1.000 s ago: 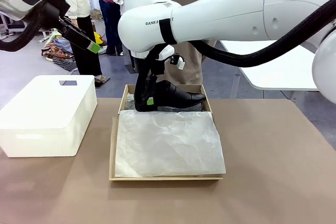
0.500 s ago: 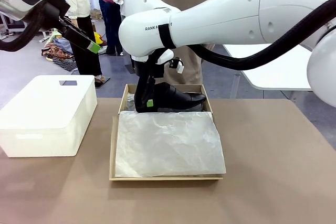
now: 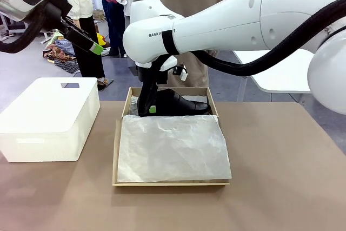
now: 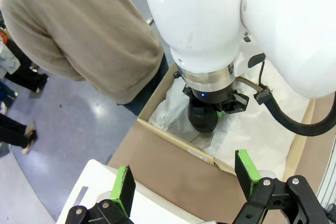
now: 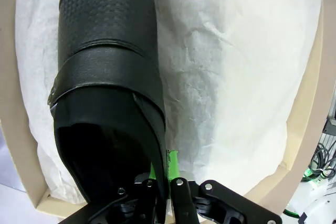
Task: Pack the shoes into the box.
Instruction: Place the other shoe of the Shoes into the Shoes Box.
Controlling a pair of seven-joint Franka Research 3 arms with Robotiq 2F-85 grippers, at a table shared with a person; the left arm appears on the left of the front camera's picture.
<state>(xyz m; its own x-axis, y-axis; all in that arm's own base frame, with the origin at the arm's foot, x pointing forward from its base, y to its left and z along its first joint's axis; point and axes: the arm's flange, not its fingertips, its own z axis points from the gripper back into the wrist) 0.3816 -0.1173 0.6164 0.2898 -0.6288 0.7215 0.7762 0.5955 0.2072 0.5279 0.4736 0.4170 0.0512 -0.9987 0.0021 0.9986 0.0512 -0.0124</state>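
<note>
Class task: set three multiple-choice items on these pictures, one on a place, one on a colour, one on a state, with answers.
1. Where is the black leather pointed shoe? A on the table; B inside the tan cardboard shoebox; C on the floor.
2. The crinkled tissue paper is: A white; B blue; C red.
3. The left claw is: A open; B shut on the shoe; C shut on paper.
Answers: B, the box walls surround it; A, plainly white; A, its green pads stand apart.

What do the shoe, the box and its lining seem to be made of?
The shoe is probably black leather, partly pebbled, with a slight sheen. The box is tan cardboard, matte. The lining is thin white tissue paper, judging by its creases.
</note>
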